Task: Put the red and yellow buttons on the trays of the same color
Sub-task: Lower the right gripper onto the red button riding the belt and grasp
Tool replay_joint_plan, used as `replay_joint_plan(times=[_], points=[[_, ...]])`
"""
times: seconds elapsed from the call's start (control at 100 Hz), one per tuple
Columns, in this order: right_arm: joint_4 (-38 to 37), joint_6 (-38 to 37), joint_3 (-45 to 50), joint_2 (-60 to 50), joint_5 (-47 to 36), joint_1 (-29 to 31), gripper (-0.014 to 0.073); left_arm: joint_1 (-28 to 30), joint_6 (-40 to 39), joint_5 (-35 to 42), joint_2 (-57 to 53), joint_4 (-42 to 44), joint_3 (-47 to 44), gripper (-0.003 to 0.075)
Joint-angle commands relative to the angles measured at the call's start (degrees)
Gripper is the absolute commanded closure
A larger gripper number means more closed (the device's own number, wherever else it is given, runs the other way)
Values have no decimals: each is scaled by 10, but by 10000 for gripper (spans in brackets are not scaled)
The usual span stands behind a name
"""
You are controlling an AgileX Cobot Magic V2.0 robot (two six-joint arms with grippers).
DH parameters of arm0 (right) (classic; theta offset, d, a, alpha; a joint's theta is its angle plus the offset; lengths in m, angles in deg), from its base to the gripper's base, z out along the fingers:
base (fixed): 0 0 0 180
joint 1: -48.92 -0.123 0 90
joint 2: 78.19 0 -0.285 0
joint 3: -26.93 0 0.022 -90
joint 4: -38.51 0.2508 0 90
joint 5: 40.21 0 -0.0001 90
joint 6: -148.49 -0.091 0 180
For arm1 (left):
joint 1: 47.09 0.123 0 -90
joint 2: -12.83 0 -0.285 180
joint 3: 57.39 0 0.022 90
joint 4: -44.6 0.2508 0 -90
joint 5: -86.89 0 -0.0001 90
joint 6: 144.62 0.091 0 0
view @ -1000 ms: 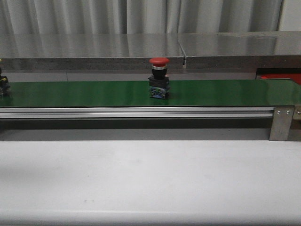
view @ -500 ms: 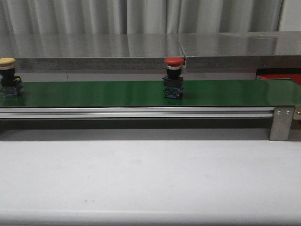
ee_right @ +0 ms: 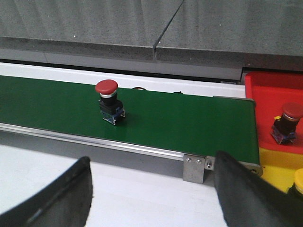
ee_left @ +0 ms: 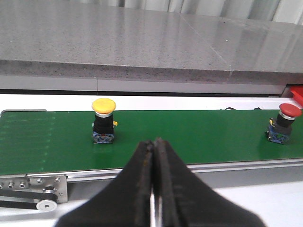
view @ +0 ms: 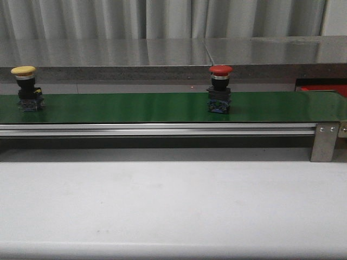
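Right wrist view shows the right gripper [ee_right: 151,189] spread wide, the red button [ee_right: 109,101] at its 11 o'clock loose on the belt [ee_right: 189,123]; left gripper [ee_left: 154,189] is pinched together, so either button could tip if grabbed late.

Front view: neither arm nor hand appears in the picture. Left wrist view: left hand [ee_left: 154,156] has its two dark fingers [ee_left: 142,165] pressed together, only a thin seam between them, nothing held; tips converge to a point, fingers widening toward the wrist. The hand sits high, near the table's near side, pointing across toward the belt. Right wrist view: right hand [ee_right: 151,189] has its fingers spread wide apart, one dark finger [ee_right: 61,198] at one lower corner of the view and the other at the opposite corner, both blurred, nothing between them. It is raised above the near table edge, angled downward.
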Motion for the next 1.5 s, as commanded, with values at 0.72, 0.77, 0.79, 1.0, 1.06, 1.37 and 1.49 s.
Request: replay_joint_plan(times=[0.72, 0.77, 0.79, 1.0, 1.06, 1.37, 1.49], points=[[34, 87, -278, 502, 20, -43, 7, -3, 0, 39, 1, -13, 16, 739], [34, 97, -296, 527, 17, -50, 7, -3, 0, 39, 1, -13, 16, 739], [34, 101, -303, 537, 17, -53, 7, -3, 0, 39, 1, -13, 16, 739], [34, 111, -373, 625, 34, -58, 7, -3, 0, 39, 1, -13, 16, 739], [34, 111, -389, 642, 35, -58, 7, -3, 0, 39, 1, -13, 16, 739], [33, 117, -457, 714, 31, -58, 9, -3, 0, 39, 1, -13, 16, 739], [33, 117, -469, 734, 26, -57, 77, -3, 0, 39, 1, -13, 16, 739]])
